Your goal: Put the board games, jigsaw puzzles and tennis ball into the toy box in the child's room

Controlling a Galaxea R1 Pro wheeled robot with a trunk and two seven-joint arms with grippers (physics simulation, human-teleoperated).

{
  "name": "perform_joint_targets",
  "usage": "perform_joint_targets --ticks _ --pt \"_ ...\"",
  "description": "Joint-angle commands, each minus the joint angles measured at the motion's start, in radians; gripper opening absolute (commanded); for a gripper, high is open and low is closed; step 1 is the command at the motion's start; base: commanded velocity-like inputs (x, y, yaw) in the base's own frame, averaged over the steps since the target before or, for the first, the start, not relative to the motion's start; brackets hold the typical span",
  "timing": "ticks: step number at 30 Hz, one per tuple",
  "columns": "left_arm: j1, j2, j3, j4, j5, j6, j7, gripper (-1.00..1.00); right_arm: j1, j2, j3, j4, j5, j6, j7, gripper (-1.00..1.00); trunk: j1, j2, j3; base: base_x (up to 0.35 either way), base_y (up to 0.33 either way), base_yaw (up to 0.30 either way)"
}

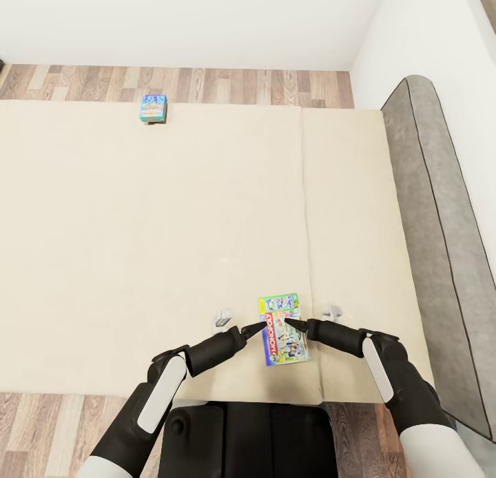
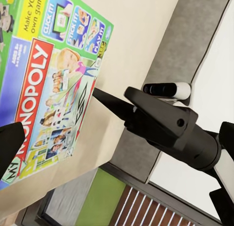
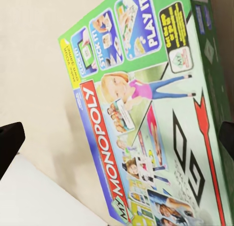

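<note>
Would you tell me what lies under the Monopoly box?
The Monopoly box lies flat on the bed's cream mattress; the patch directly beneath it is covered.

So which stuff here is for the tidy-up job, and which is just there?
For the job:
Monopoly box, between the left gripper and the right gripper
small blue game box, at the bed's far edge

Just there:
cream mattress
grey headboard
wooden floor

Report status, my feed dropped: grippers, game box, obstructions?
Left gripper and right gripper flank the Monopoly box, tips at its edges; jaws unclear. Box flat on the bed. Blue game box at far edge. Nothing blocking.
</note>
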Motion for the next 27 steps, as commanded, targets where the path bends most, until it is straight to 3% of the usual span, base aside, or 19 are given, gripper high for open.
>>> perform_joint_targets --ticks 1,27 --pt "0.0 0.0 0.001 0.0 0.005 0.007 0.0 1.0 0.0 0.0 -0.001 0.0 -0.003 0.006 0.002 1.0 0.0 -0.001 -0.001 0.0 0.0 0.0" --pt "-0.001 0.001 0.003 0.0 0.005 0.006 0.0 1.0 0.0 -0.002 -0.003 -0.007 -0.001 0.005 0.005 1.0 0.0 -0.001 -0.001 0.0 0.0 0.0"
